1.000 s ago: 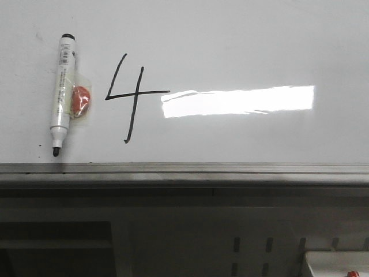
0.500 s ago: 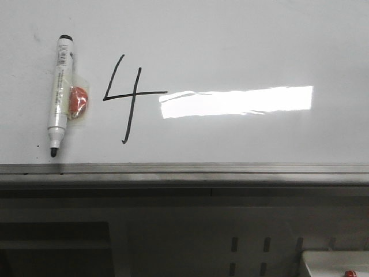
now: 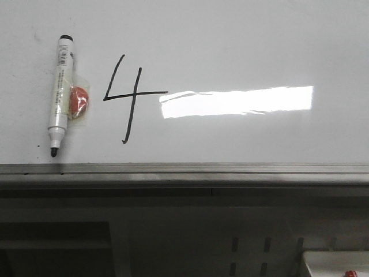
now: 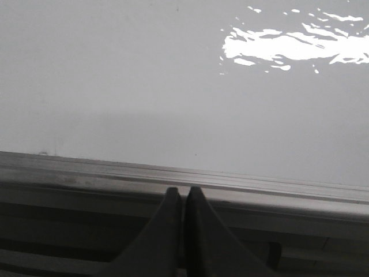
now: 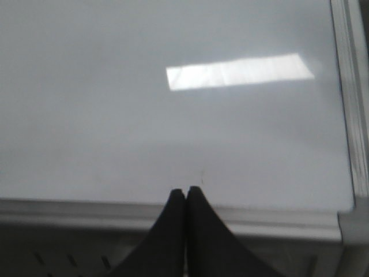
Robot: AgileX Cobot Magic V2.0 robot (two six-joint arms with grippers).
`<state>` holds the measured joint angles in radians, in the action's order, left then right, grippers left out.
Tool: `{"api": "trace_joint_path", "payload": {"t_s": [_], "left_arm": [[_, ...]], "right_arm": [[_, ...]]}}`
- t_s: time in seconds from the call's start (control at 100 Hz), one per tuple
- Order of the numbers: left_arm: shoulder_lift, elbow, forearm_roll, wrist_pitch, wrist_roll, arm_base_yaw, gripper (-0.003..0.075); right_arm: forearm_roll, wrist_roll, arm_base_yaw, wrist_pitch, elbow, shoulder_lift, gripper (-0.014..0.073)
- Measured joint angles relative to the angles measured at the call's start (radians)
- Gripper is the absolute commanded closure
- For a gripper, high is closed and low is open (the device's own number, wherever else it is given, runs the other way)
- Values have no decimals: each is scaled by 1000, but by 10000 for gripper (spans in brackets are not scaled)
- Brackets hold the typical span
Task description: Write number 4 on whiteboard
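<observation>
Front view matches the picture half a second before, with nothing shifted; against the one a second back, the marker (image 3: 61, 95), the number 4 (image 3: 130, 97) and the glare have slid slightly toward the left of the frame. One number 4 stands on the whiteboard (image 3: 230, 40), left of centre in the frame, its crossbar ending at the left tip of the bright glare (image 3: 236, 101); one uncapped marker lies just left of it, tip down, with one orange round piece (image 3: 79, 101) touching its right side. One grey edge rail (image 3: 184, 169) runs the full width below the board; beneath it a grey cabinet (image 3: 173, 231) with slots fills the lower frame. Right of the glare and above the figure the board is bare white. Two tools show, one per wrist view: the left tool (image 4: 184, 193) and the right tool (image 5: 185, 192) each have fingers pressed together on nothing, both over the rail.
</observation>
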<state>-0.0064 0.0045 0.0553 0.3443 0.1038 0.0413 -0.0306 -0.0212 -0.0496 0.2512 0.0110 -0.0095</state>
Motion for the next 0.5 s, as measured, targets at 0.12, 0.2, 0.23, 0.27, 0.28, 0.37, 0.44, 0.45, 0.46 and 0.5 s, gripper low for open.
{"api": "trace_joint_path", "payload": {"t_s": [0.12, 0.2, 0.23, 0.27, 0.28, 0.37, 0.44, 0.45, 0.46, 0.5], "left_arm": [[0, 0, -2, 2, 0, 0, 741], [0, 0, -2, 2, 0, 0, 741], [0, 0, -2, 2, 0, 0, 741], [0, 0, -2, 2, 0, 0, 741], [0, 0, -2, 2, 0, 0, 741], [0, 0, -2, 2, 0, 0, 741], [0, 0, -2, 2, 0, 0, 741], [0, 0, -2, 2, 0, 0, 741], [0, 0, -2, 2, 0, 0, 741], [0, 0, -2, 2, 0, 0, 741]], "right_arm": [[0, -1, 4, 77, 0, 0, 658], [0, -4, 19, 79, 0, 0, 658], [0, -4, 29, 79, 0, 0, 658], [0, -4, 45, 79, 0, 0, 658], [0, -4, 48, 79, 0, 0, 658], [0, -4, 65, 79, 0, 0, 658], [0, -4, 67, 79, 0, 0, 658], [0, -4, 67, 79, 0, 0, 658], [0, -4, 67, 79, 0, 0, 658], [0, -4, 67, 79, 0, 0, 658]]}}
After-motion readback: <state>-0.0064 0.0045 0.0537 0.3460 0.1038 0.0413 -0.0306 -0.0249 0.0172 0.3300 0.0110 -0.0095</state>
